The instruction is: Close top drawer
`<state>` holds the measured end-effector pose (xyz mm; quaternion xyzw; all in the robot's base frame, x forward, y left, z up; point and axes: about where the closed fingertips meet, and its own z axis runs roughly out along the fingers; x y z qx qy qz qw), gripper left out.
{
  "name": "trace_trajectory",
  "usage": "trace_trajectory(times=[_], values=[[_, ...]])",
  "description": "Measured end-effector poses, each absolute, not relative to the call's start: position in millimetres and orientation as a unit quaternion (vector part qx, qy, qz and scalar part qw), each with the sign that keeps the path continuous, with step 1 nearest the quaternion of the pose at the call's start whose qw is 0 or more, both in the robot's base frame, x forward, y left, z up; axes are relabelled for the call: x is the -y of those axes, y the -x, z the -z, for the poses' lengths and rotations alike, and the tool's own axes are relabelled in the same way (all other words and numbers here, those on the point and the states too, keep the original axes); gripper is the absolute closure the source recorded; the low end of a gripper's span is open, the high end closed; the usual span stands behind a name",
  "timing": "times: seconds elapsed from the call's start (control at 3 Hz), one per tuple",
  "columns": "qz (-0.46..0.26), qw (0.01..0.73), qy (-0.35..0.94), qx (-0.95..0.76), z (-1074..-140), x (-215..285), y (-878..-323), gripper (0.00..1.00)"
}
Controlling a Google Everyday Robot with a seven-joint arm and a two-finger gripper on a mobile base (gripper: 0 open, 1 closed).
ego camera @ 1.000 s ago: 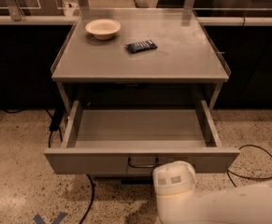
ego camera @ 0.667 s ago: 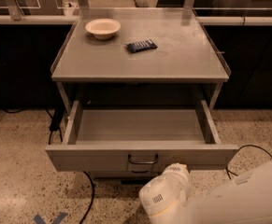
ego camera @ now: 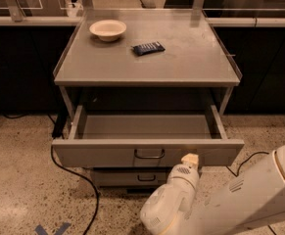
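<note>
The top drawer (ego camera: 107,153) is a wide grey metal tray pulled partly out from under the grey cabinet top (ego camera: 147,65). Its inside looks empty. Its plain front panel carries a small dark wire pull (ego camera: 149,154) at the middle. My gripper (ego camera: 190,159) is at the end of the white arm that rises from the lower right. Its tip is against the drawer front, just right of the pull and near the panel's lower edge.
A cream bowl (ego camera: 107,29) and a dark blue packet (ego camera: 148,48) lie on the cabinet top. A lower drawer (ego camera: 127,178) with a similar pull sits under the open one. A black cable (ego camera: 78,177) runs over the speckled floor at the left. Dark counters stand behind.
The arm has swung up and forward from the bottom of the view, bringing the gripper to the drawer front. The drawer stays open.
</note>
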<state>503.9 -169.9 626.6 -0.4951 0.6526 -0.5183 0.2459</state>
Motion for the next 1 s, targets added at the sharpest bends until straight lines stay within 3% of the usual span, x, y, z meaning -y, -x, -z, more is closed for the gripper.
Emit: trace_trajectory(times=[1.0], values=[[0.530,0.260,0.480,-0.649,-649.8,193.5,-503.9,1.00]])
